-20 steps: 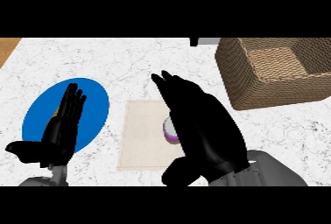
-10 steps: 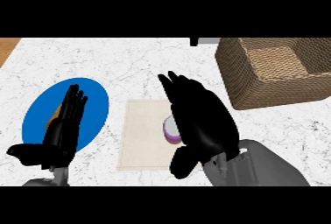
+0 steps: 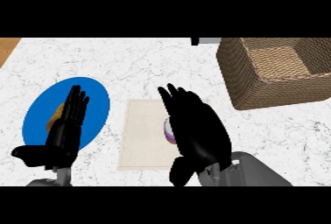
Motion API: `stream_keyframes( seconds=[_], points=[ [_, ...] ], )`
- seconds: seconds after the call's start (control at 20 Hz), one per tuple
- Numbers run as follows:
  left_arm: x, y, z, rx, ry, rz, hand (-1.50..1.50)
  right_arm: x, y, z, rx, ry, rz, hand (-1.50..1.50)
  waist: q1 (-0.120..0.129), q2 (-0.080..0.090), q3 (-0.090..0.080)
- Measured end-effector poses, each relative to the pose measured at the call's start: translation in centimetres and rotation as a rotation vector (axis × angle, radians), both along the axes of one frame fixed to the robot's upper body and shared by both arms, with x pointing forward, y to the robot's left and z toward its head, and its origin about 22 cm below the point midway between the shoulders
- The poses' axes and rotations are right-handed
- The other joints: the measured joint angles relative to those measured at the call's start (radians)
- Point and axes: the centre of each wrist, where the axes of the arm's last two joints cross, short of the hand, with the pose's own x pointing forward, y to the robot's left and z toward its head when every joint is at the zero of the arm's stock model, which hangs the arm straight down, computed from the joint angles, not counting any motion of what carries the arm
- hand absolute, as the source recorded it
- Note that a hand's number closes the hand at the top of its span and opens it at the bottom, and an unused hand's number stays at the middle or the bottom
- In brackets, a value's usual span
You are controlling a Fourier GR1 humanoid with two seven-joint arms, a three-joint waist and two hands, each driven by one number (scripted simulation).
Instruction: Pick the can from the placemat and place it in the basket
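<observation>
- Now over the mat (image 3: pixel 139 144): right hand (image 3: pixel 197 131), fingers straight and spread, nothing held.
- Shifted a little since a second ago — hand slid slightly toward the lower edge and the wrist rolled, forearm showing less at the bottom right; fingers no more curled than before.
- Can (image 3: pixel 169 130) lying on the mat, mostly hidden behind the palm; only a purple and white sliver peeking out at the hand's left edge. Same spot as in both earlier views, so not lifted yet.
- Probably still lining up the grasp; whether palm touches can — cannot tell.
- Basket (image 3: pixel 241 83) up at the far right, well apart from the can, nothing visible in it.
- Left hand (image 3: pixel 65 131) resting open, fingers up, over the blue plate (image 3: pixel 97 105); unchanged.
- Next by my reckoning: closing round the can before any lift toward the basket.
</observation>
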Motion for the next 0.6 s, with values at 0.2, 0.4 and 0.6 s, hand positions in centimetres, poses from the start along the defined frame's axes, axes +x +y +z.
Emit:
stream_keyframes(
  seconds=[0.2, 0.4, 0.6],
  points=[
    [0.3, -0.1, 0.4, 0.002, -0.003, -0.003, 0.0, -0.4, 0.3, -1.3, -0.009, 0.0, -0.01, -1.5, 0.002, 0.001, 0.0],
    [0.2, 0.2, 0.4, 0.001, -0.003, -0.006, 0.0, -0.1, 0.4, -2.4, -0.036, -0.009, -0.038, -1.5, 0.005, 0.002, 0.0],
    [0.0, 0.6, 0.8, 0.001, -0.002, -0.014, 0.0, 0.3, 1.1, -3.0, -0.047, -0.02, -0.066, -1.5, 0.007, 0.002, 0.0]
  ],
)
